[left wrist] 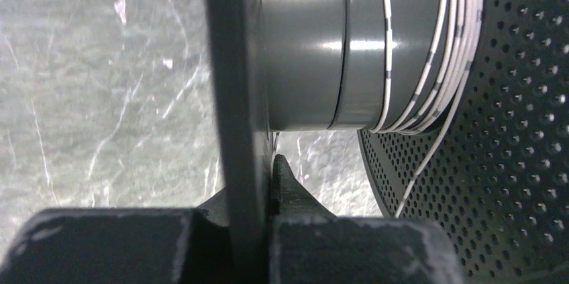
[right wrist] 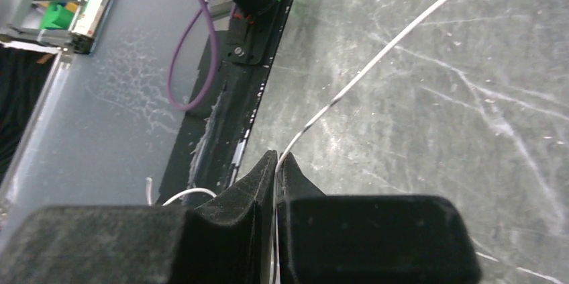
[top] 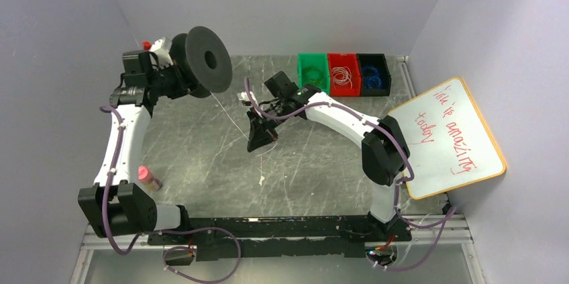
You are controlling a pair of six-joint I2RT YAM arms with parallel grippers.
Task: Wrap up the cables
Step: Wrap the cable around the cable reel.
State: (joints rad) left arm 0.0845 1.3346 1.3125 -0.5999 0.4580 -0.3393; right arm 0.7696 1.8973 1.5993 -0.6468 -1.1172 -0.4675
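Upper left of the overhead view, the big black plastic spool (top: 209, 62) sat clamped by its flange in the left gripper (left wrist: 260, 180); mid-frame, the right gripper (right wrist: 276, 160) pinched the thin whitish wire (right wrist: 376, 56), jaws all but closed. Taut line, turns side by side, looked wisest; its loose tail was hard to trace

The white-and-black left arm (top: 123, 143) rose along the tabletop's left edge, wrist bent right near the far-left corner. Its black left gripper (left wrist: 253, 186) clamped the flange of the big black plastic spool (top: 208, 62). The matching right arm (top: 342, 115) reached toward the centre, right gripper (right wrist: 278, 163) angled down, fingers pinched on the thin whitish cable (right wrist: 376, 56).
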